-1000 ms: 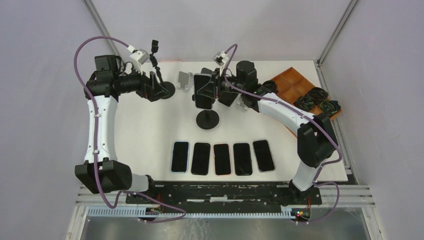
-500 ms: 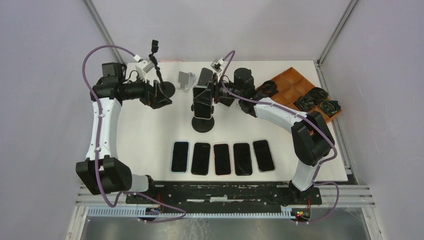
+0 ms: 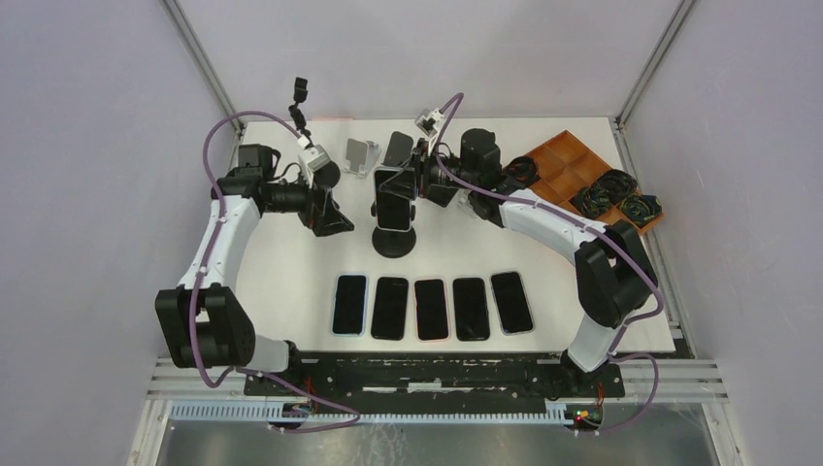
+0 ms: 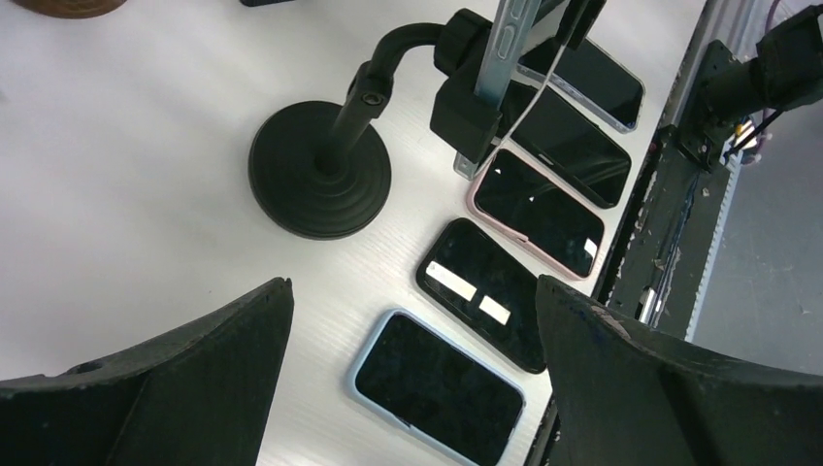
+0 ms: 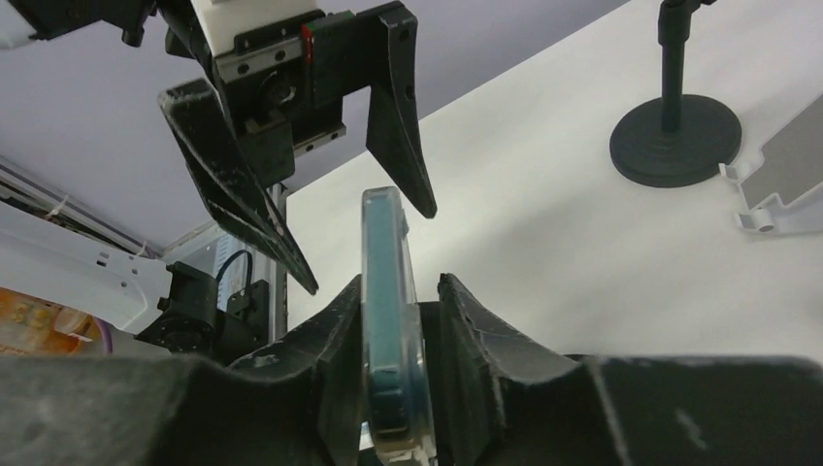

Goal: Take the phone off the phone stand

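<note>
Currently the right gripper [image 3: 408, 184] is sitting around the phone [image 3: 393, 199]. The phone is standing upright in the clamp of the phone stand [image 3: 393, 243], centre of the top view, above the round base. In the right wrist view the phone is showing edge-on between the jaws, which are standing narrow, barely wider than the case. The pad at frame left is looking flush against it. A thin dark line is showing on the other side, so I can't tell if it is actually pinching or just bracketing.

Left gripper [image 3: 327, 209] is hovering just left of the stand in the top view. Its jaws are spread all the way, holding nothing and touching nothing, and are pointing toward the stand. In the left wrist view its fingers [image 4: 175, 388] are framing the stand base and the phones lying beyond it.

Containers:
- One wooden tray [image 3: 563, 155] is sitting at upper right of the top view, at the right edge of the worktop [image 3: 291, 252], and is divided into compartments.
- Dark coiled bundles [image 3: 613, 189] are filling the compartments at its lower-right end. One more is lying at its left end, beside the right arm. I can't tell what they are.
- The compartments between are showing bare wood.

Five phones [image 3: 431, 309] are lying face up, side by side, in a row below the stand. A second black stand [image 3: 301, 107] is standing at upper left, with a small pale holder [image 3: 359, 155] just right of it.
</note>
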